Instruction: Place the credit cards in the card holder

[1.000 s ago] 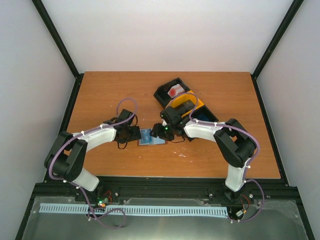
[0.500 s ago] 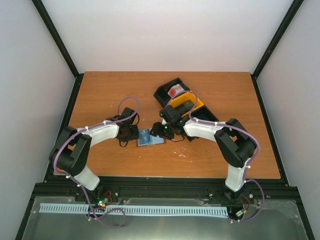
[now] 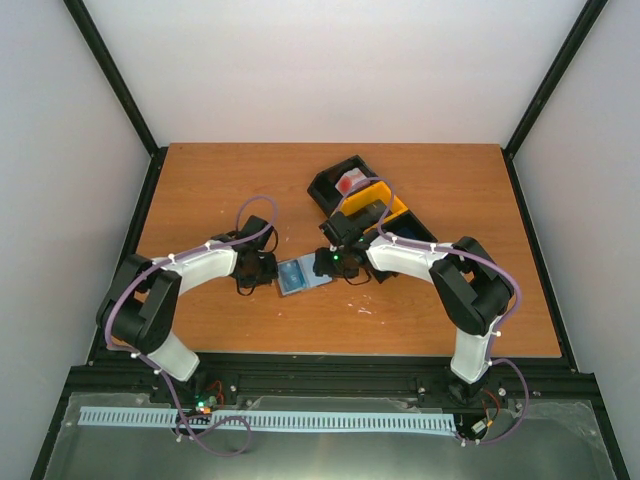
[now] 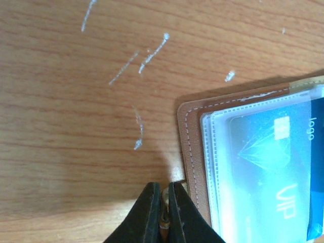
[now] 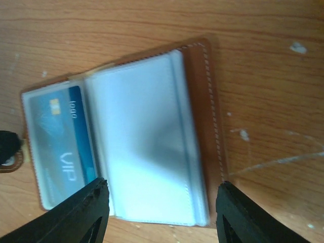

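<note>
The card holder (image 3: 300,275) lies open on the table between both grippers, brown outside with pale clear sleeves inside (image 5: 147,142). A blue credit card (image 5: 55,136) marked VIP sits in its left sleeve (image 4: 273,162). My left gripper (image 4: 162,185) is at the holder's left edge (image 4: 195,152), jaws shut on the tan strap (image 4: 165,215) that sticks out there. My right gripper (image 5: 162,185) hovers open over the holder's empty right half, one finger on each side of it. In the top view the left gripper (image 3: 268,270) and the right gripper (image 3: 322,268) flank the holder.
A black-and-yellow compartment tray (image 3: 365,200) stands behind the right arm, with a red-and-white item (image 3: 347,184) in its far compartment. The right arm partly covers the tray. White scratch marks (image 4: 152,48) streak the wooden tabletop.
The left gripper has closed on the holder's strap. The holder has shifted and turned slightly. The right gripper has stayed open over it.
</note>
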Tool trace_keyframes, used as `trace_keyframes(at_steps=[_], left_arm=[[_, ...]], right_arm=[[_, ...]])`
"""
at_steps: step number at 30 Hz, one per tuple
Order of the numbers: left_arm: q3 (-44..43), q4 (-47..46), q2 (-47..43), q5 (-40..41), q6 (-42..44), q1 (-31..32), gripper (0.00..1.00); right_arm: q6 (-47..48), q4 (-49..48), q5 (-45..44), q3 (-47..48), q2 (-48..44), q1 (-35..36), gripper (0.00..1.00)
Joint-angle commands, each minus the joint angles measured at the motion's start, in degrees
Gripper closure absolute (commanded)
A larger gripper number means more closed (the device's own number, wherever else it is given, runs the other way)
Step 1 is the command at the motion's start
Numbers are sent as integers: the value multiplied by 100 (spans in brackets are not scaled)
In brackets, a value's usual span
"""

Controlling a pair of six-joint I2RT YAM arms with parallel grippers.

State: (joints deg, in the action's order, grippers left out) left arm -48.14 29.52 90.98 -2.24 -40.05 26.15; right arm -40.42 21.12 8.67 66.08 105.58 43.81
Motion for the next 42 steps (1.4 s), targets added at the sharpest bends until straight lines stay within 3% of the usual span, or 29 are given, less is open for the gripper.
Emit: trace_keyframes(at_steps=[1,7,16,24,42], left_arm=[[-280,238,-196,-254,46,13,96],[-457,487,-523,-435,218,13,97],[-992,601,-817,-1468,574,13,97],[-1400,567,-482,-2077,461,13,95],[-1741,117,241,-2507,289,13,94]], right_arm=[[196,489,-531,141,-103,49,43],[367,727,-811,238,-156,-95,42],[475,419,431,377,232,-379,42],[368,-18,1384,417,495,-576,41],[233,-591,1725,-219,78,-911,30]])
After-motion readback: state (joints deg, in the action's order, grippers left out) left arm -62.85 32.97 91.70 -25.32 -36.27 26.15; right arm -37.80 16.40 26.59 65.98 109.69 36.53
